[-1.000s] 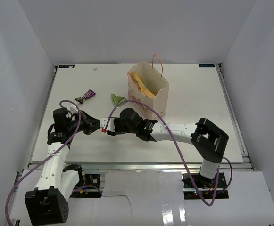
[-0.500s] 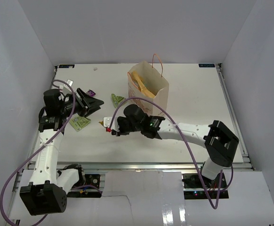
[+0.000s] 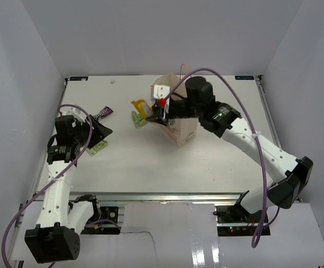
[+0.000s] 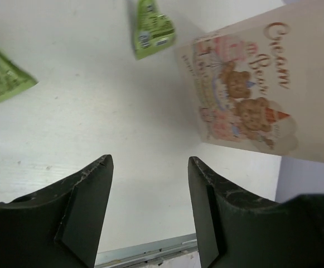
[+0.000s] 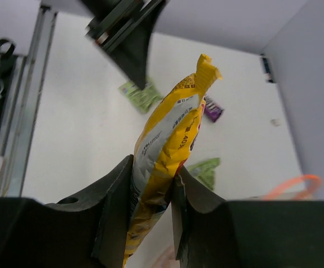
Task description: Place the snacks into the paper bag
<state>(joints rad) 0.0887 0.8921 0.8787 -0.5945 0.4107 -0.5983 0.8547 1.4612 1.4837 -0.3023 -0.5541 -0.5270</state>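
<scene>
I've got the right gripper (image 3: 160,104) clamped on a glossy, crinkly yellow packet (image 5: 170,134), held on edge just at 9 o'clock of the paper bag (image 3: 187,132), a stiff cream one standing toward 12 o'clock on the table (image 3: 122,163). I judge the next move is to carry it over the open mouth and release. My left gripper (image 4: 149,167) hangs with jaws apart and empty, just beside a flat green wrapper (image 3: 97,147) at the table's 9 o'clock, with a purple wrapper (image 3: 102,113) at its 12 o'clock.
</scene>
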